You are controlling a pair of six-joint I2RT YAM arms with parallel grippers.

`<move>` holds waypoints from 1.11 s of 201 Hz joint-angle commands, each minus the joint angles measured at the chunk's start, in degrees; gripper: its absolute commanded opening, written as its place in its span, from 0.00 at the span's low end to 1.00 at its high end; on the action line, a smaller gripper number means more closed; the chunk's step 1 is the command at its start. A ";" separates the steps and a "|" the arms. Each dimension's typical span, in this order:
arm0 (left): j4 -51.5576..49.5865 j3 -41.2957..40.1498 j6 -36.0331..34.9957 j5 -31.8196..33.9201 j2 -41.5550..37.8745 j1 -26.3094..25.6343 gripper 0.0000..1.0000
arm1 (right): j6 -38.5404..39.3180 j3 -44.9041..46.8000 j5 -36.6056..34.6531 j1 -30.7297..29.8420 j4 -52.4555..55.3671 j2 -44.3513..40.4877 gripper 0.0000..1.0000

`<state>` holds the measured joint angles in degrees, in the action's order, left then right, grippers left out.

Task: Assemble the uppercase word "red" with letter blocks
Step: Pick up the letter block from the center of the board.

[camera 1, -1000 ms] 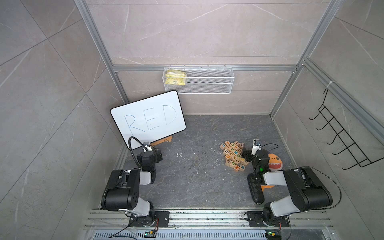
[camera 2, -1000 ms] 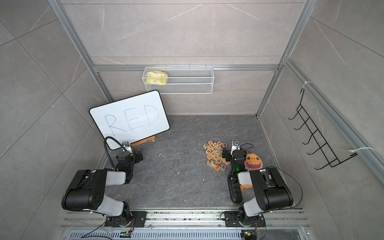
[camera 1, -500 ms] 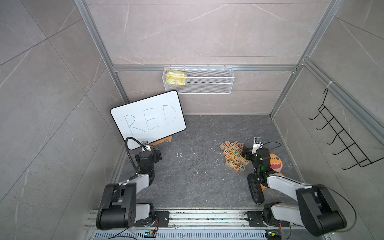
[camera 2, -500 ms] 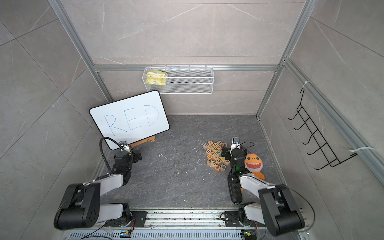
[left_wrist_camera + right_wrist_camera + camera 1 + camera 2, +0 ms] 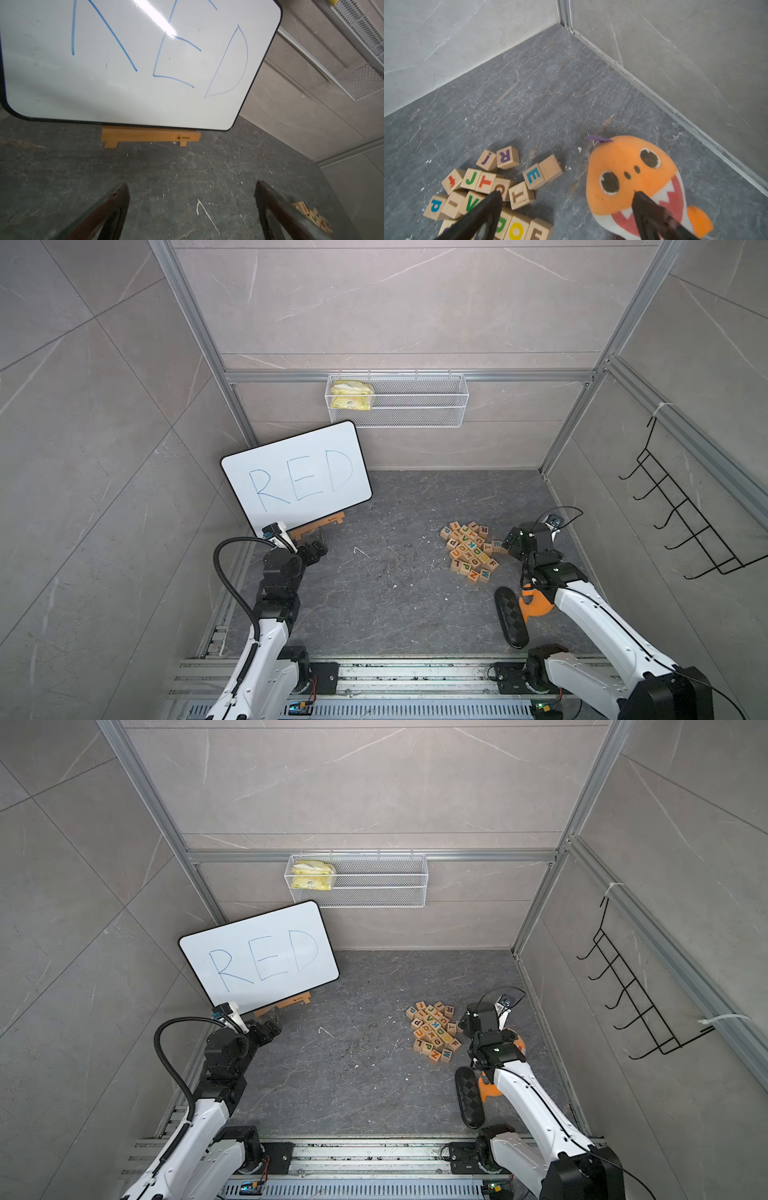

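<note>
In both top views we see the letter blocks [image 5: 471, 549] heaped on the table [image 5: 395, 614], with the right end effector [image 5: 510, 545] just beside them, likely staged for the first pick. Left wrist: the left end effector [image 5: 191, 184] has its jaws apart and empty, facing the white board [image 5: 145, 62], our spelling reference. Right wrist: jaws apart, empty; we find the R block [image 5: 508, 157] and E block [image 5: 534, 176] at the heap's edge, reachable.
</note>
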<state>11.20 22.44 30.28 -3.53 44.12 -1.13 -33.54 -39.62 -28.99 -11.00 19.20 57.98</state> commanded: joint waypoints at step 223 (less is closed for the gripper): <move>-35.76 32.13 -16.02 -1.00 20.06 -41.15 0.91 | 3.04 0.68 20.99 -0.11 2.95 -4.90 0.85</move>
<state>-27.20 54.17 15.03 -5.72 66.74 -42.24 -30.68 -39.70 -8.23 -11.03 23.07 52.51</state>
